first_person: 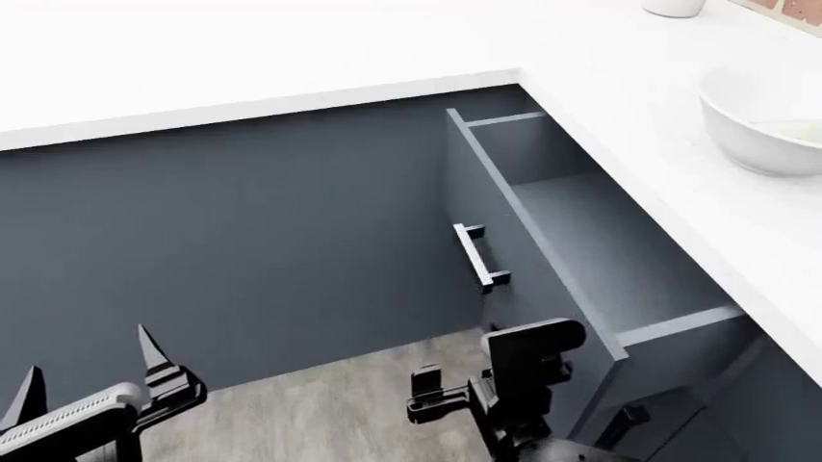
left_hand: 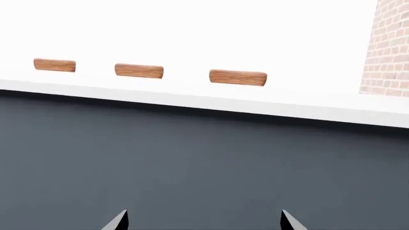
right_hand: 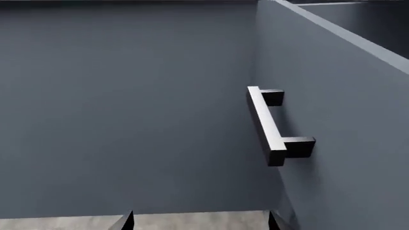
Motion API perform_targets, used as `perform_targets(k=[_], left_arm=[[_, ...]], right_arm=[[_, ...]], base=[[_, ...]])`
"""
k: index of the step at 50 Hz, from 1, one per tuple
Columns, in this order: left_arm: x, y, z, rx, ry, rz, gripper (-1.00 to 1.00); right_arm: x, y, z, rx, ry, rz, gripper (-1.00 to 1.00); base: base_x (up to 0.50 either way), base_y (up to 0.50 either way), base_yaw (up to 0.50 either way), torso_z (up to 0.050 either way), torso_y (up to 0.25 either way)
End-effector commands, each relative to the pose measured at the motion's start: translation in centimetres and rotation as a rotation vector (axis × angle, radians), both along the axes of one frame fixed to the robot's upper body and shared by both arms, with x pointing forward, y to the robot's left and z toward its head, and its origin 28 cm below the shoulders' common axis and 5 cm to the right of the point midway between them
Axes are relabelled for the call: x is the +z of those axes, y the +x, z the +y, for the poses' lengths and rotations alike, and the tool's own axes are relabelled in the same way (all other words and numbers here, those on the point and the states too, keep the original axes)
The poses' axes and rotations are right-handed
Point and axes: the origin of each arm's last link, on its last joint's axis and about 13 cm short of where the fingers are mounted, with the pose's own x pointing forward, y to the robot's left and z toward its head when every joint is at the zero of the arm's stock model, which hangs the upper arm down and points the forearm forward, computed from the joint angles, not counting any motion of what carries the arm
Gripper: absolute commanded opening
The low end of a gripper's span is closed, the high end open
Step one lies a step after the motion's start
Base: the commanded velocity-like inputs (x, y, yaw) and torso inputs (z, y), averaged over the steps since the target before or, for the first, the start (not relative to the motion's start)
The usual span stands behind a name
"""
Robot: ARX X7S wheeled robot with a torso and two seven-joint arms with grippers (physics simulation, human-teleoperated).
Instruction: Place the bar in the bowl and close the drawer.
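Step in hand: judged to be the drawer closing; the bar appears already placed.
Bar (first_person: 794,129): a faint pale oblong inside the bowl, against its far inner wall; too faint for certainty.
Bowl (first_person: 760,120): white, upright on the countertop (first_person: 668,144), near the head view's right edge.
Drawer (first_person: 540,250): pulled well out from the cabinet under the counter; grey interior bare where visible.
Handle (right_hand: 267,125): short horizontal bar on the dark front; untouched.
Right gripper (right_hand: 200,221): fingertips parted, nothing between them; low in front of the drawer front, near the handle but apart from it.
Left gripper (left_hand: 203,221): tips spread, empty; facing the dark cabinet face (left_hand: 191,158), well away from the drawer.
Next move: calls for the right gripper to meet the drawer front squarely and push it straight in; an off-centre push could skew the drawer.
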Motion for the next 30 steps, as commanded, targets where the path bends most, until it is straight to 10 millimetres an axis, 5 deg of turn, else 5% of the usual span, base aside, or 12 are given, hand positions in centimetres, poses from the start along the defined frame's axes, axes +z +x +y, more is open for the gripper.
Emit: perform_targets(k=[1,30], left_arm=[[0.0,0.0,0.0,0.000,0.001,0.000,1.00],[-0.1,0.0,0.1,-0.005,-0.002,0.004,1.00]], right_arm=[[-0.9,0.7,-0.5,-0.037,0.008,0.029,1.00],[-1.8,1.9,-1.5,-0.111,0.006,0.057,1.00]], base=[[0.00,0.00,0.00,0.000,0.000],[0.00,0.00,0.00,0.000,0.000]])
